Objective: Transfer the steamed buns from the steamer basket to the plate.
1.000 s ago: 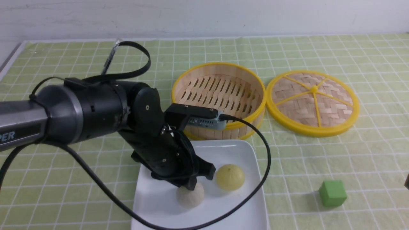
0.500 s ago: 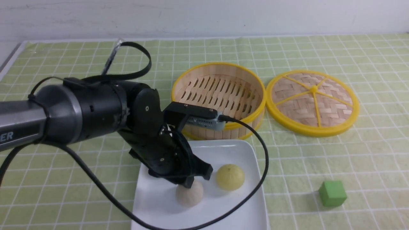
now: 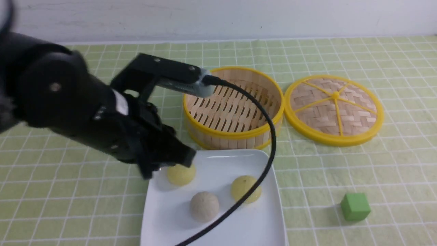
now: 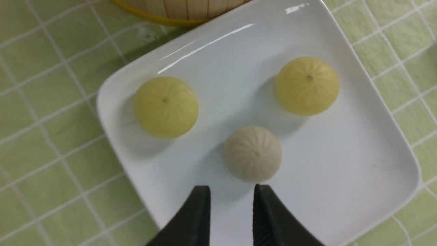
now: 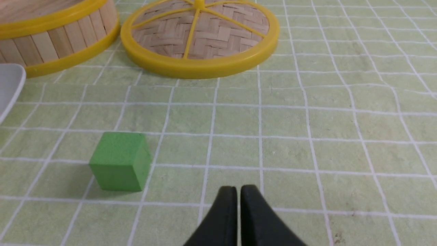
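The white square plate [image 3: 170, 218] holds three buns: a greyish one [image 3: 204, 206] and two pale yellow ones [image 3: 241, 188] [image 3: 181, 174]. The steamer basket [image 3: 235, 135] behind the plate has no bun in it. My left gripper [image 3: 169, 167] is open and empty, raised over the plate's far left corner. In the left wrist view its fingers [image 4: 231, 191] stand apart just short of the greyish bun [image 4: 253, 153], with the yellow buns [image 4: 166, 106] [image 4: 307, 85] beyond. My right gripper [image 5: 238, 189] is shut and empty over the cloth.
The flat woven lid [image 3: 334, 109] lies right of the basket. A green cube [image 3: 355, 206] sits on the checked cloth right of the plate, close to my right gripper in its wrist view [image 5: 119, 160]. The left arm's black cable hangs across the plate.
My left gripper has risen off the greyish bun and drawn back to the left. A second yellow bun, hidden before by the arm, now shows at the plate's far left.
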Tool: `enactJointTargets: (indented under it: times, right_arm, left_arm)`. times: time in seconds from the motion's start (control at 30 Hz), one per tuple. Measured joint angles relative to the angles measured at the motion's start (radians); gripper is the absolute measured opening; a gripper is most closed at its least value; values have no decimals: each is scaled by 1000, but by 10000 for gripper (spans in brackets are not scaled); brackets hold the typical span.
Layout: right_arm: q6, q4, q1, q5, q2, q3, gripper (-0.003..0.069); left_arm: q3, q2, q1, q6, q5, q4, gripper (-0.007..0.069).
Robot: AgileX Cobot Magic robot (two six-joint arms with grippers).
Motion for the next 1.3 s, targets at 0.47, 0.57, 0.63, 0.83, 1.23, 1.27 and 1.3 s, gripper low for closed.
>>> enactJointTargets:
  times: [0.47,0.57,0.63,0.83,1.23,1.27,1.3]
  right_arm:
    - [0,0,0,3,0,-1,57]
    - [0,0,0,3,0,-1,62]
    - [0,0,0,3,0,-1,67]
    - [0,0,0,3,0,-1,76]
    - [0,0,0,3,0,-1,91]
    - [0,0,0,3,0,-1,93]
    - [0,0,0,3,0,-1,96]
  left_arm:
    - [612,-692,0,-185,-616,-147,2]
    - [705,-760,0,-186,-736,-161,2]
    - [759,-796,0,-186,-780,-165,2]
    - [862,-814,0,-142,-803,-154,3]
    - [917,-921,305,-68,-708,41,16]
    - [932,-952,351,-68,-669,68,17]
    - [946,-986,380,-66,-651,80,19]
